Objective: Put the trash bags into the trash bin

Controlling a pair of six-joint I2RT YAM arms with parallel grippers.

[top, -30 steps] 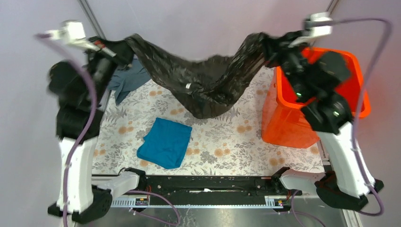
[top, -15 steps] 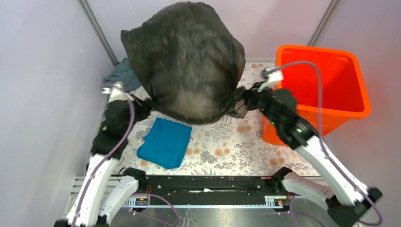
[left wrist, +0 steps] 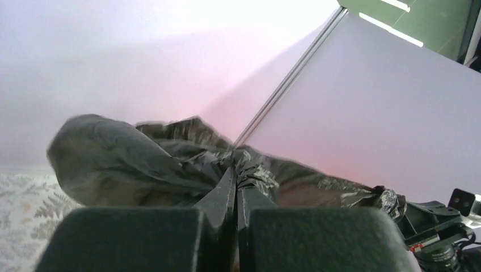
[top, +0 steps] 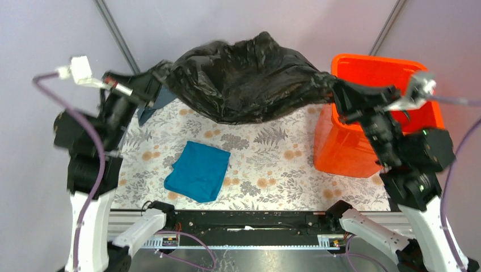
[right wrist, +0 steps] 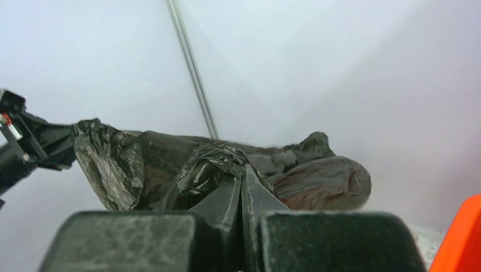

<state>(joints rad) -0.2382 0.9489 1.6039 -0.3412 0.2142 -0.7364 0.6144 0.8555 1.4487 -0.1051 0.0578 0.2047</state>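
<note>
Left wrist view first: my left gripper [left wrist: 236, 175] has its jaws pressed together on a twisted pinch of the black trash bag [left wrist: 136, 164]. The crinkled film bunches right at the tips and spreads away beyond them. On the right wrist view the right gripper [right wrist: 243, 173] reads the same, jaws closed tight on a gathered fold at the bag's other end. From the top external view I see both arms raised and reaching toward the far side, with the bag strung between them like a hammock above the bench [top: 272, 164], its middle bulging up and back. The bag's left end is up by the far left corner. Its right end sits just at the left rim of the trash bin [top: 340, 141], and the right gripper hangs over that rim. The bin stands upright on the right side of the bench, its mouth open toward the camera, and the bulk of the bag hangs to the left of it, outside its walls. Under the bag's left end a grey cloth [top: 160, 99] pokes out, partly covered. Nearer the arm bases, well apart from the bin, a folded blue cloth [top: 198, 170] lies flat on the bench's flowered cover.
</note>
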